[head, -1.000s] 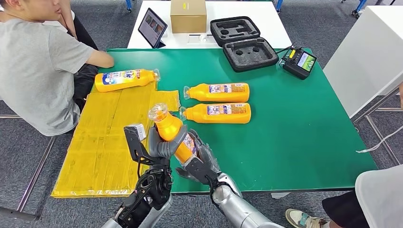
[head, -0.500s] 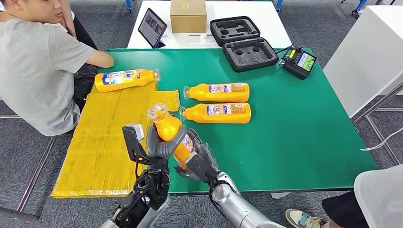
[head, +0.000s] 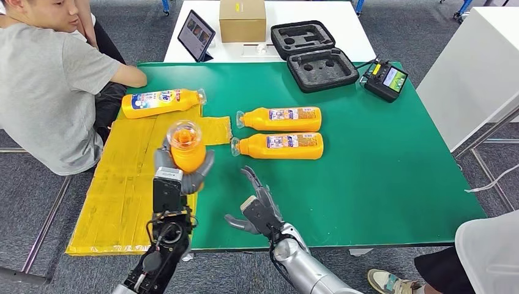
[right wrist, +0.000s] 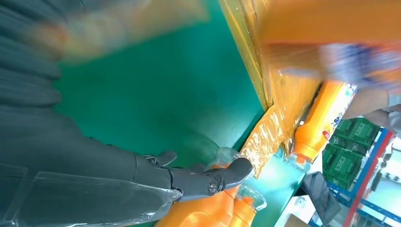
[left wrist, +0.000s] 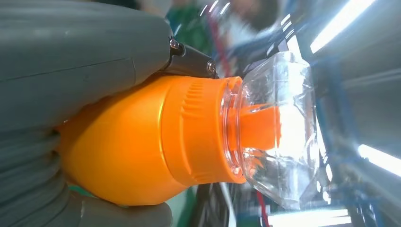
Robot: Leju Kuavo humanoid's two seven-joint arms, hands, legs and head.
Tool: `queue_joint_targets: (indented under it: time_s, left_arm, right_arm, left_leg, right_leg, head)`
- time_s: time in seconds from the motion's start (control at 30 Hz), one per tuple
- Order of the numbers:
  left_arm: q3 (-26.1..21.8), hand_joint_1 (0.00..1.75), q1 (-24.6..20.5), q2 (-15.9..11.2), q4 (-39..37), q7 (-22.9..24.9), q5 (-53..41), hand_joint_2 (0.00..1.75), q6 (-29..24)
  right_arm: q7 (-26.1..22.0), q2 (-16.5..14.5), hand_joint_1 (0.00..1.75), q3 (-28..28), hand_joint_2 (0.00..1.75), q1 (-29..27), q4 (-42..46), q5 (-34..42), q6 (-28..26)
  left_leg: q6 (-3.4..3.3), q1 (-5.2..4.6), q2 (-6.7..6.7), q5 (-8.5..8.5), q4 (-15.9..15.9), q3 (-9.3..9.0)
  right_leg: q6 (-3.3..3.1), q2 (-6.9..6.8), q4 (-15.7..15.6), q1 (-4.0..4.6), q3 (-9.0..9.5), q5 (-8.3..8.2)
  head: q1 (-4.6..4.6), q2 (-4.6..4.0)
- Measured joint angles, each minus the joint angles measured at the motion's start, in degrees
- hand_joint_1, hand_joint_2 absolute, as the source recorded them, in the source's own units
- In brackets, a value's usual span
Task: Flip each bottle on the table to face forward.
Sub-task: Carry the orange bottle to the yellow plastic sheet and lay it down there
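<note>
Bottle (head: 185, 147) is in my left hand (head: 177, 173), fingers wrapped round its orange body, clear cap pointing up at the camera, over the yellow sheet (head: 131, 184) at about 9 o'clock on the green table (head: 392, 165). My right hand (head: 260, 208) hangs at 6 o'clock with fingers spread, holding nothing. Two bottles (head: 280, 131) lie side by side at center, another bottle (head: 160, 102) at 10 o'clock, near a person (head: 49, 79).

head high, wrists close, shared table (head: 379, 165)
</note>
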State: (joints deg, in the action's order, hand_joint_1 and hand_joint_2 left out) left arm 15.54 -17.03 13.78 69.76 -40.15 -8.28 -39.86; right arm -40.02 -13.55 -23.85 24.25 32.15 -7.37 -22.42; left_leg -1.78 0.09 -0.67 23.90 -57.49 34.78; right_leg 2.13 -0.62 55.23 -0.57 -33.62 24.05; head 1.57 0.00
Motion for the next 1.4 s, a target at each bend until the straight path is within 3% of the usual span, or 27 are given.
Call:
queue_joint_targets:
  time_s: [0.2,0.47,0.7,1.1,1.23,1.4]
  left_arm:
    - [-7.8,1.75,0.1,0.7,3.9,0.0,-16.3,1.75,-0.2]
    - [-12.0,1.75,-0.3,1.7,5.0,0.0,-28.0,1.75,-0.2]
    - [-16.8,1.75,-0.3,2.7,5.8,0.7,-47.1,1.75,-0.2]
    - [-24.5,1.75,-1.8,4.0,-2.4,1.0,-57.0,1.75,-0.2]
    - [-28.9,1.75,-2.4,4.4,-6.8,1.5,-64.9,1.75,-0.2]
    - [-32.2,1.75,-3.6,4.5,-12.2,6.6,-71.5,1.75,-0.2]
  right_arm:
    - [0.0,0.1,0.00,0.0,1.75,-0.7,2.0,0.0,0.1]
    - [0.0,0.5,0.00,0.0,1.75,-1.6,3.3,0.3,0.1]
    - [0.0,1.2,0.00,0.1,1.75,-3.6,7.1,1.6,-0.2]
    - [-0.1,4.2,0.00,0.9,1.75,-12.1,26.9,2.6,-5.1]
    - [-0.1,5.4,0.00,3.2,1.75,-17.1,34.4,2.0,-5.8]
    - [-0.1,6.4,0.00,5.6,1.75,-21.5,38.7,1.4,-5.2]
  left_leg:
    - [0.00,0.00,0.01,0.00,0.0,0.01]
    - [0.00,-0.01,0.00,0.00,0.0,0.01]
    - [0.00,-0.01,0.00,0.00,0.0,0.03]
    - [0.00,-0.01,0.00,0.00,0.0,0.09]
    - [0.00,-0.01,0.01,0.00,0.0,0.14]
    - [0.00,-0.01,0.01,0.01,0.0,0.18]
  right_leg:
    - [0.00,-0.01,0.0,-0.01,-0.02,0.00]
    - [0.00,0.00,0.0,-0.01,-0.02,-0.01]
    - [0.00,0.00,0.0,-0.01,-0.06,0.00]
    - [0.00,-0.01,0.0,-0.01,-0.12,0.00]
    - [0.00,-0.02,0.0,-0.01,-0.17,0.01]
    - [0.00,-0.01,0.0,-0.01,-0.20,0.00]
  head:
    - [-0.01,0.00]
    - [0.00,0.00]
    - [0.00,0.00]
    - [0.00,0.00]
    - [0.00,0.00]
    - [0.01,0.00]
